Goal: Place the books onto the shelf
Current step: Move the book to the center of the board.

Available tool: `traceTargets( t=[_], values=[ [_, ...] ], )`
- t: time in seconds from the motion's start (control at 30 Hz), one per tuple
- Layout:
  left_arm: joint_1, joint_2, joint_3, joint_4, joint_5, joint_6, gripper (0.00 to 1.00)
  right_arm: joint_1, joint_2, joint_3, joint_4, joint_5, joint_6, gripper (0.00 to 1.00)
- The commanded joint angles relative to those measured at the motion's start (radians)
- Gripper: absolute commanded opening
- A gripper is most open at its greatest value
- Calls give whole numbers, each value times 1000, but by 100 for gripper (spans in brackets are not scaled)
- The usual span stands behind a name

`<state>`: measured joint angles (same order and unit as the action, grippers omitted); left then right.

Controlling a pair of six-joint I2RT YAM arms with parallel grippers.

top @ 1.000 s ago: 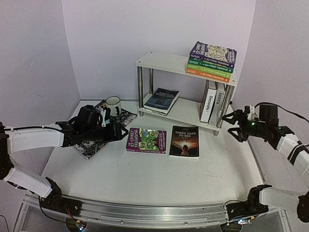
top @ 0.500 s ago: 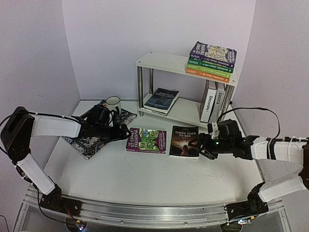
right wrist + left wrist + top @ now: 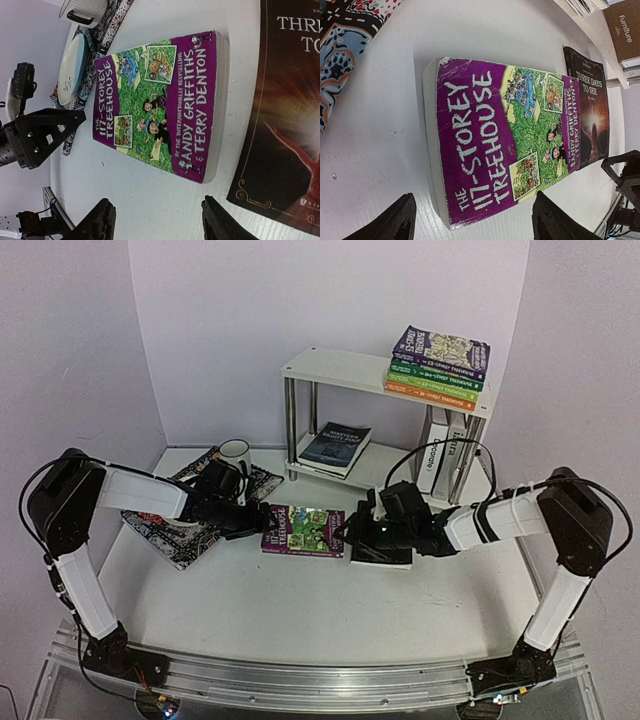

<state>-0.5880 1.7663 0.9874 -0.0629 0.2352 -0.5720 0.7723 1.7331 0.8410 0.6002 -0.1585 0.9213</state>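
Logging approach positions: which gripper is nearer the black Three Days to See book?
Right. The right gripper is at the edge of the black book that faces the purple book. The left gripper is at the purple book's opposite end, a whole book away.

A purple book (image 3: 490,145), "The 117-Storey Treehouse", lies flat on the white worktop (image 3: 385,130). Its near short edge sits between the left gripper's (image 3: 470,225) spread fingertips (image 3: 390,220), which do not grip it. Just beyond lies a black book (image 3: 592,110), "Three Days to See". A patterned placemat (image 3: 345,45) covers the top-left corner. The right gripper (image 3: 622,175) shows at the right edge.
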Motion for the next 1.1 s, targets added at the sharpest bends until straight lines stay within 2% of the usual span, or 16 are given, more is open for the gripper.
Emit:
traceTargets(
  t=[0.0,0.33,0.63,0.8,0.97,1.07],
  values=[
    [11,30,54,40,49,14,79,2,76,91,25,28,-5,59],
    [14,104,92,48,91,-9,75,2,161,173,-60,83,-26,57],
    [14,143,106,49,110,-26,71,6,246,208,-74,70,-15,57],
    [16,167,122,58,152,-38,60,14,271,230,-74,46,-15,53],
    [17,161,124,99,212,-56,42,25,257,241,-71,25,-19,46],
    [17,135,114,105,227,-62,35,30,220,230,-71,24,-26,46]
  ],
)
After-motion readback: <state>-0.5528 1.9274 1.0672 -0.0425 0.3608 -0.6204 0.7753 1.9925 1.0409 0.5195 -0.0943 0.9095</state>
